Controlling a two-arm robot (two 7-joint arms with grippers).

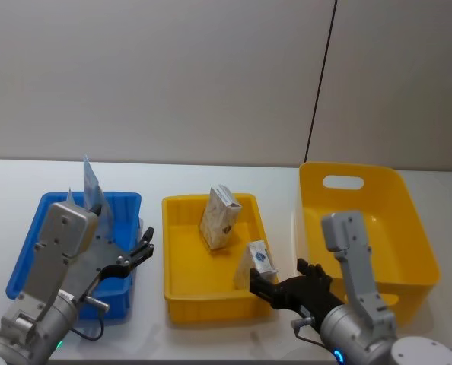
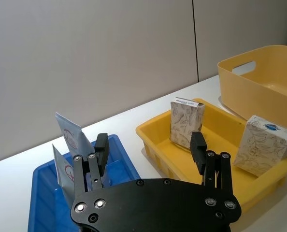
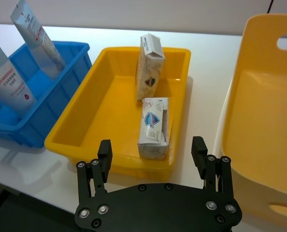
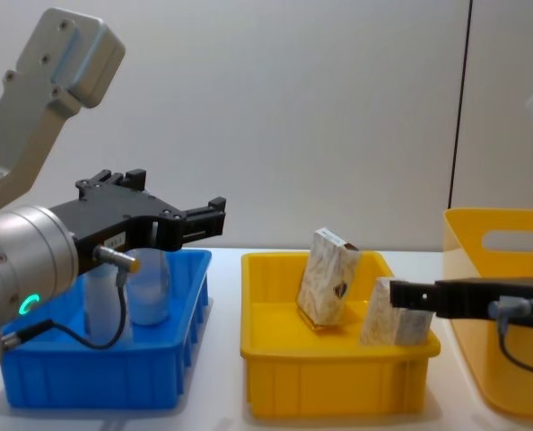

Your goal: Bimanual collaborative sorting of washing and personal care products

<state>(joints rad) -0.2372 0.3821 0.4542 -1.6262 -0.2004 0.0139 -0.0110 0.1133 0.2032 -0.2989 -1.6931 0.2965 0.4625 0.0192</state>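
We are recording the left gripper (image 1: 145, 243) as hovering above the right rim of the blue bin (image 1: 127, 201), with its fingers (image 2: 101, 145) pointing toward the shallow yellow tray (image 1: 180, 304). These fingers are standing spread apart and are gripping nothing.

Two squeeze tubes, the taller tube (image 3: 35, 41) and the nearer tube (image 3: 3, 72), are standing tilted inside the blue bin. They are sitting off to one side of the left fingers, behind the tips and apart from them.

We are noting the right gripper (image 1: 279, 277) at the near right corner of the yellow tray, low over the tabletop (image 1: 211, 175). Its fingers (image 3: 105, 147) are likewise spread wide, with nothing pinched between them.

The near carton (image 3: 154, 125) is leaning inside the tray just ahead of the right fingers, in line with the gap between them. We cannot tell whether a fingertip is touching it. The far carton (image 3: 150, 67) is standing tilted deeper in the tray, well beyond the right fingertips and past the near carton.

The large yellow bin (image 1: 409, 228) is sitting just beside the tray, out past the right fingers on their outer side.
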